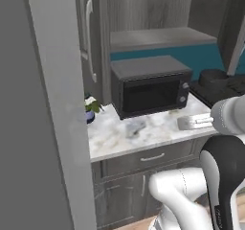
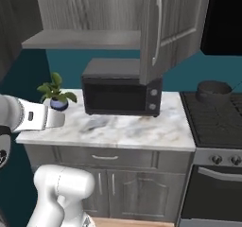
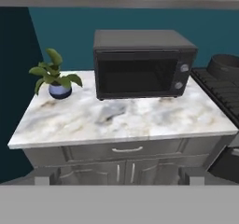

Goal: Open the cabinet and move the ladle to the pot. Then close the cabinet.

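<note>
I can't make out the right end of the cabinet's (image 2: pixel 160 27) inside: its open door blocks it in my right base view. The pot (image 3: pixel 227 65) is cut by the right edge of the hand view. On the counter (image 3: pixel 154 118), a pale smudge (image 3: pixel 112 112) before the microwave (image 3: pixel 140 64) is too blurred to identify.

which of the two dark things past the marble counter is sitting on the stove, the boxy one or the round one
The round one: the pot sits on the stove grates. The boxy microwave stands on the marble counter instead.
</note>
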{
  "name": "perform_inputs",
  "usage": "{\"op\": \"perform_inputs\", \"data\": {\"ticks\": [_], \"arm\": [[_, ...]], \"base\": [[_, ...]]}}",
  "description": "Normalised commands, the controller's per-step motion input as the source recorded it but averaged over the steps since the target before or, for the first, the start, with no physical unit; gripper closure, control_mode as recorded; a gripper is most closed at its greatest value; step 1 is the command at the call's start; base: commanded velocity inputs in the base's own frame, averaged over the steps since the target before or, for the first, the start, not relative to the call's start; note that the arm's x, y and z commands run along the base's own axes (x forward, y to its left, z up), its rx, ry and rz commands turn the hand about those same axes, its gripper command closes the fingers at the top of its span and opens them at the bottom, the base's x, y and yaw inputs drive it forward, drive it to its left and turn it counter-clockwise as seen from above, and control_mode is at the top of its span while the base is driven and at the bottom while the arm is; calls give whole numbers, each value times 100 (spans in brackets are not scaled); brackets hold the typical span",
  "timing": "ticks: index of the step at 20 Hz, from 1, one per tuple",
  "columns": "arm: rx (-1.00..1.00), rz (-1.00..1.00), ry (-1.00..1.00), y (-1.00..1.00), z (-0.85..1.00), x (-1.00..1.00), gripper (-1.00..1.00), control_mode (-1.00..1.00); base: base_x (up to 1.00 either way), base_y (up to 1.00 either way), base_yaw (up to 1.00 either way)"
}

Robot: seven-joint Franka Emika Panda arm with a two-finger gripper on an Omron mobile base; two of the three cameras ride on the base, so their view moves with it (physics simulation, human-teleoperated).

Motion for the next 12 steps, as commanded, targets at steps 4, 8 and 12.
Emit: {"op": "perform_inputs", "data": {"ticks": [4,8,12], "arm": [[0,0,0,0,0,0,-100,100],[0,0,0,0,0,0,-100,100],[0,0,0,0,0,0,-100,100]], "base": [[42,-9,1],[43,-11,0],[42,-10,0]]}}
